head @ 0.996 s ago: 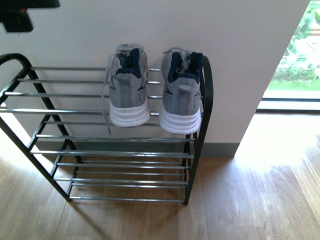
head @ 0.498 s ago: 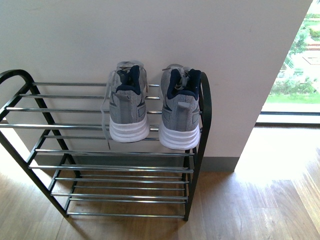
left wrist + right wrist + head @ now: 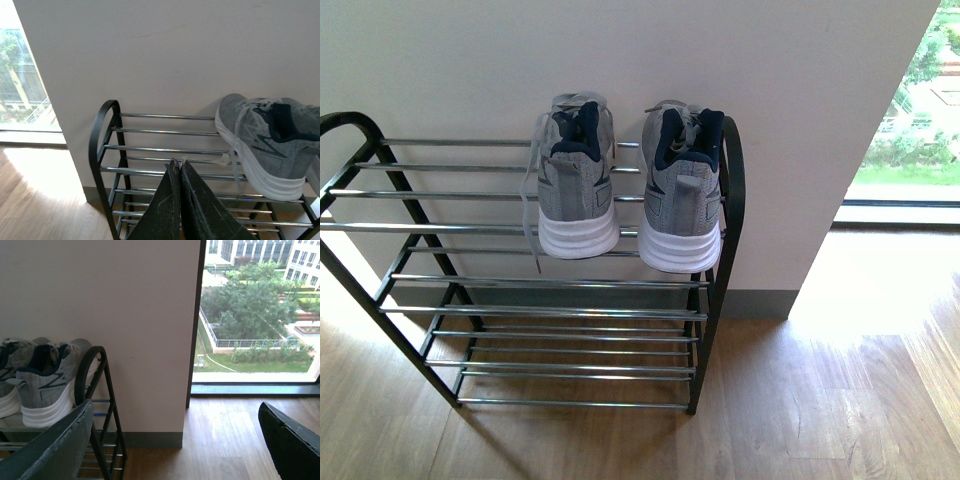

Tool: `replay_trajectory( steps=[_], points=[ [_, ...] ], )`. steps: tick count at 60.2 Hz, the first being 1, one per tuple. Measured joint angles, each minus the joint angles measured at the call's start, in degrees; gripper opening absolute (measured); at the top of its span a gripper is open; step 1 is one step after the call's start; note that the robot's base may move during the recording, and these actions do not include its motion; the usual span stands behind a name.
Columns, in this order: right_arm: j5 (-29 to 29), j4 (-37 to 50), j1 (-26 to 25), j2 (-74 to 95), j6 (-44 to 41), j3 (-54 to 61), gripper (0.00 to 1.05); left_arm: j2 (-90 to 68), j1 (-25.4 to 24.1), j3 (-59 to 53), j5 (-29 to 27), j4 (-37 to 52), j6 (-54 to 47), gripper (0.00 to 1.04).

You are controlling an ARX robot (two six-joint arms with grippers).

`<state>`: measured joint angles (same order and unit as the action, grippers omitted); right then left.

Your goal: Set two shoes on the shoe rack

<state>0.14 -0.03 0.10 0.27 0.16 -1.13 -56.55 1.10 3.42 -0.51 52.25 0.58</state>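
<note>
Left gripper [image 3: 178, 169] pressed shut, fingers [image 3: 200, 210] flat against each other, nothing pinched. Held about level and aimed at the shoe rack [image 3: 106, 131], tips in front of the upper chrome rods; contact with them impossible to tell. Beyond the fingertips and off to one side, the inner sneaker [image 3: 265, 145] on the top tier, lace dangling through the rods.

Right gripper [image 3: 175, 410] spread wide and empty, fingers [image 3: 55, 445] far apart. Pointed at the white wall [image 3: 145, 330], wooden floor [image 3: 225, 435] and window [image 3: 255, 310] straight ahead between the fingers. Past the outer side of one finger, the rack's black end loop and the end sneaker [image 3: 47, 380] just behind it.

From the front: inner sneaker [image 3: 578, 185] and end sneaker [image 3: 682, 195] side by side on the top tier of the shoe rack [image 3: 450, 227], heels outward, toes to the wall, end sneaker just beside the frame's arch.
</note>
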Motion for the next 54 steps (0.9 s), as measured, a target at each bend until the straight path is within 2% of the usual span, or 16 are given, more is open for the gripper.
replay_trajectory(
  steps=[28,54],
  points=[
    [0.0,0.0,0.0,0.0,0.0,0.0,0.96,20.9,-0.9,-2.6,0.5,-17.6,0.0,0.01],
    [0.0,0.0,0.0,0.0,0.0,0.0,0.96,34.2,-0.9,-2.6,0.5,-30.0,0.0,0.01]
  ],
)
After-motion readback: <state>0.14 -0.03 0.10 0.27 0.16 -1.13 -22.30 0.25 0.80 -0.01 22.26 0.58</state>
